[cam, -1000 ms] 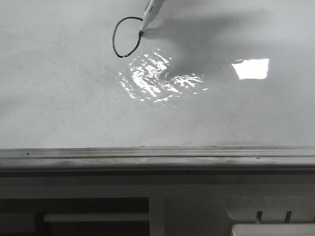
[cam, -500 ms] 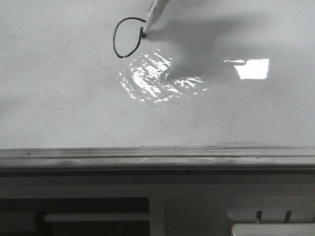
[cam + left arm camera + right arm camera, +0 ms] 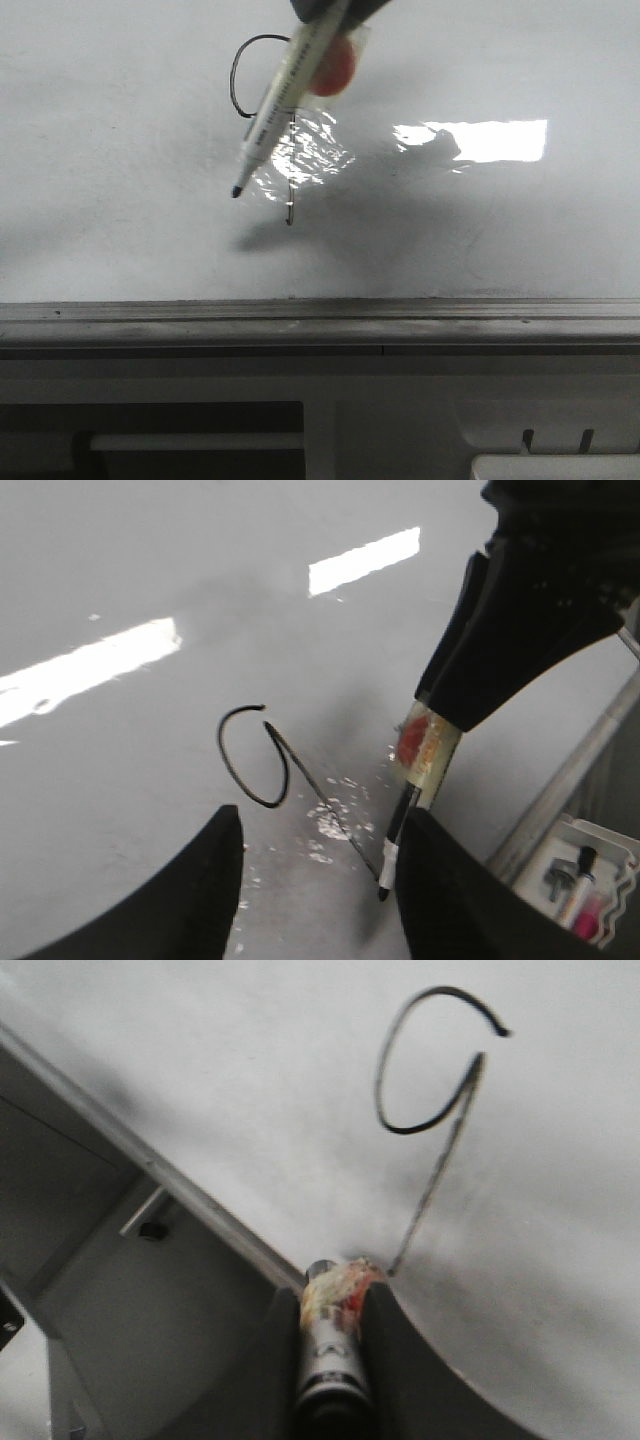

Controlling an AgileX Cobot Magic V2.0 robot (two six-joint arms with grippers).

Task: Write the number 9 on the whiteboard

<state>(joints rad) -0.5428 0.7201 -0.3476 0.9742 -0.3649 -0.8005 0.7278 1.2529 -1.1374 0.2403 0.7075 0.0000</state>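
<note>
While the right gripper point(image 3: 335, 1310) pinches the marker pen point(image 3: 290, 90) between both fingers, the pen slants down toward the board, tip point(image 3: 236, 191) dark and apparently just off the surface, w/ its shadow lying close beside it. A red-and-clear taped patch point(image 3: 335, 65) wraps the barrel right where the fingers clamp; in the right wrist view the same patch point(image 3: 340, 1295) sits betw. the two dark fingers, barrel running back into the gripper.

Left gripper point(image 3: 315, 880) hangs over the board w/ fingers spread wide, nothing betw. them; the pen tip point(image 3: 383, 890) shows in the gap near one finger, apart from both.

The number 9 point(image 3: 430, 1090) is drawn in thin black line on the whiteboard point(image 3: 120, 200): open round loop, not quite closed at its top, and a long straight tail running from the loop toward the near edge. In the front view the loop point(image 3: 240, 75) is partly behind the pen, and the tail end point(image 3: 288, 215) shows just right of the pen tip, crossing a patch of crinkled glare. Pen tip is near the tail's end, not on it.

Board is glossy, w/ a bright rectangular glare patch point(image 3: 490, 140) to the right & a broad grey shadow below it. Grey metal edge rail point(image 3: 320, 320) runs along the near side; beyond it, grey-white moulded plastic point(image 3: 400, 420) w/ dark slots. A small tray point(image 3: 585, 880) w/ pens in it shows past the rail in the left wrist view.
</note>
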